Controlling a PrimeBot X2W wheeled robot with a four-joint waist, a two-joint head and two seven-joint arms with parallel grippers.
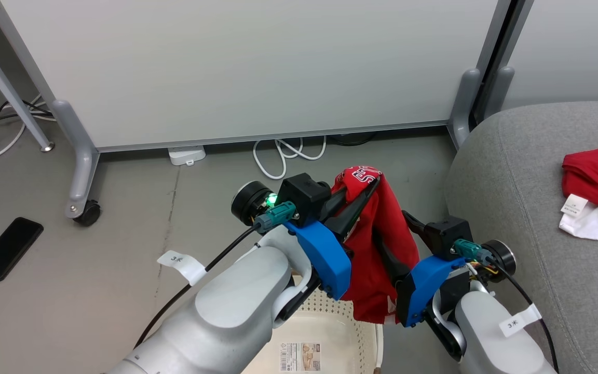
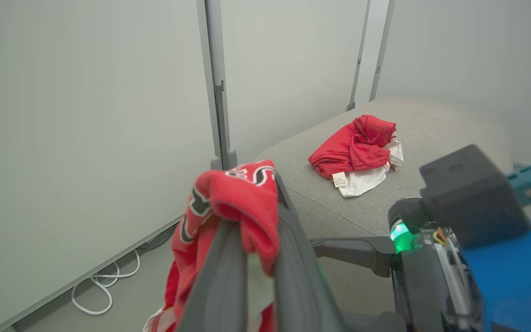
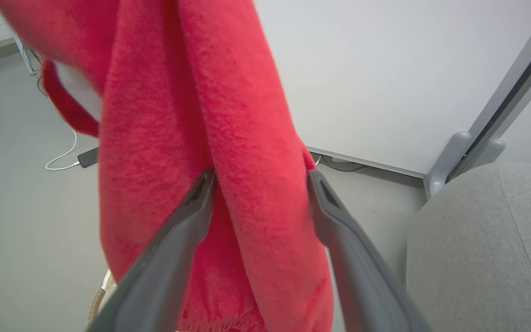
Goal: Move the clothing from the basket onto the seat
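Seat: I see a crumpled red-and-white garment lying on it.
Floor: I see the basket, a black phone, white cables.

Soft matt knit — clothing; coarse grey woven fabric — seat; smooth perforated plastic w/ slight sheen — basket.

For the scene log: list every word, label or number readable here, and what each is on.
"3米": white paper tag on the left arm's black cable.
"3米": white paper tag on the right arm's cable.
Black-and-white letters on the lifted red sports garment: folded over, unreadable.
White tag on the red garment lying on the grey fabric seat: too small.
Printed sticker in the cream perforated plastic basket: too small.
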